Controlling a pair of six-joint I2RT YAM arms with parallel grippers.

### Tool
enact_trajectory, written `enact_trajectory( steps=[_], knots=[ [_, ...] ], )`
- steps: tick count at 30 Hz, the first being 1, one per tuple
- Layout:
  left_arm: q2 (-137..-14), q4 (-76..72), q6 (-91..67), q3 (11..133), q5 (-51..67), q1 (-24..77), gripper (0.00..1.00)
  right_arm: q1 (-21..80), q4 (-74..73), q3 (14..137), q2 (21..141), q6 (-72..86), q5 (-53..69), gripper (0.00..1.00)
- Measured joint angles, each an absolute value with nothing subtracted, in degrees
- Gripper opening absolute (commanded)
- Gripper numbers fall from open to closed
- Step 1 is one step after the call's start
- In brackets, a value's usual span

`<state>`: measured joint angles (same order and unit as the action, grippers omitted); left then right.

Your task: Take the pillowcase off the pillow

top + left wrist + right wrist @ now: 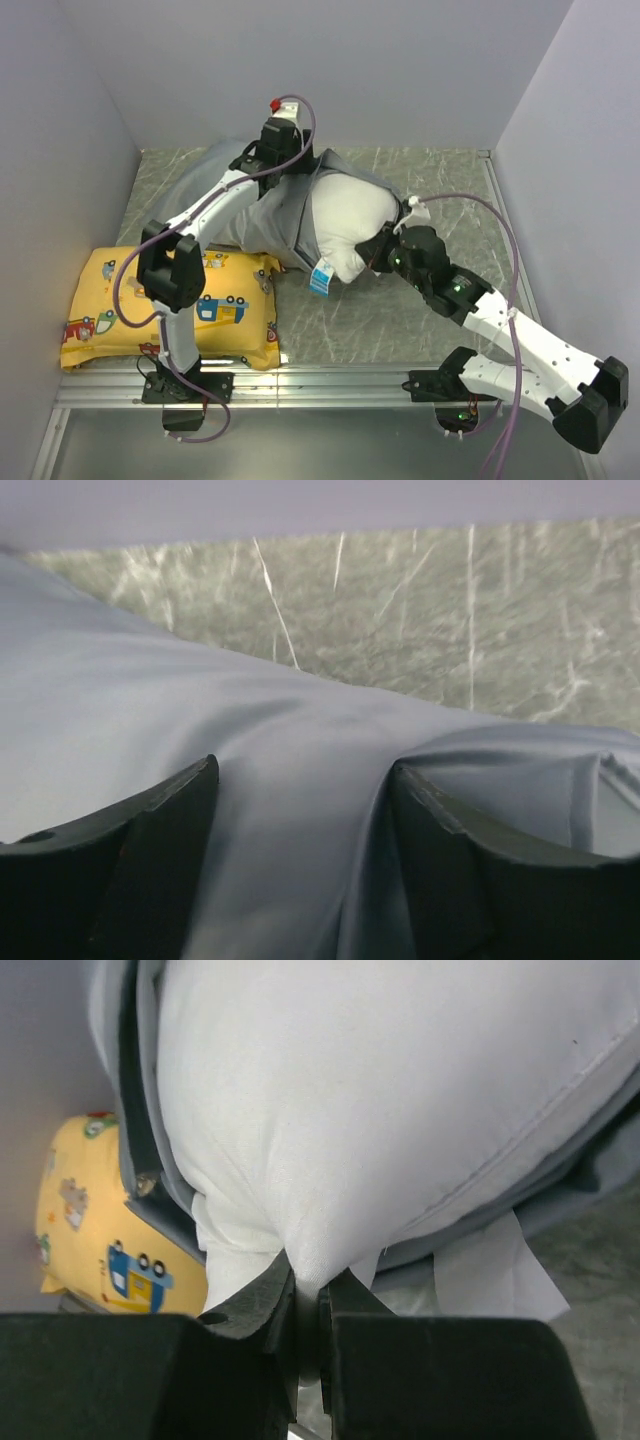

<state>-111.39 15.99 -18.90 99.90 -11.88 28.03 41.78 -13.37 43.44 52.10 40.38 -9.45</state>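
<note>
The white pillow [348, 222] lies mid-table, its right half bare, with a blue-and-white tag [321, 277] at its near edge. The grey pillowcase [268, 215] still covers its left half and trails to the back left. My left gripper [274, 152] is at the back on the pillowcase. In the left wrist view it [305, 775] is open, with the grey fabric [290, 830] between its fingers. My right gripper [377, 252] is shut on the pillow's right edge. The right wrist view shows it [307, 1282] pinching white pillow cloth [380, 1110], with the pillowcase edge [108, 1070] beyond.
A yellow cushion [170, 310] printed with cartoon vehicles lies at the front left, touching the pillowcase, and also shows in the right wrist view [90, 1220]. Grey walls enclose the table on the left, back and right. A metal rail [320, 385] runs along the near edge.
</note>
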Motion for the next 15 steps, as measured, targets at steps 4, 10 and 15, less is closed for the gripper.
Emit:
enact_trajectory(
  steps=[4, 10, 15],
  knots=[
    [-106.37, 18.55, -16.8, 102.21, -12.56, 28.62, 0.86, 41.8, -13.87, 49.3, 54.96, 39.03, -9.15, 0.0],
    [-94.19, 17.28, -13.82, 102.5, -15.99, 35.03, 0.99, 41.8, -16.43, 53.93, 57.84, 37.76, -8.69, 0.0],
    [-77.87, 10.2, -13.06, 88.42, -16.4, 44.14, 0.99, 41.8, -18.55, 57.6, 59.24, 36.93, -8.25, 0.0]
  ],
)
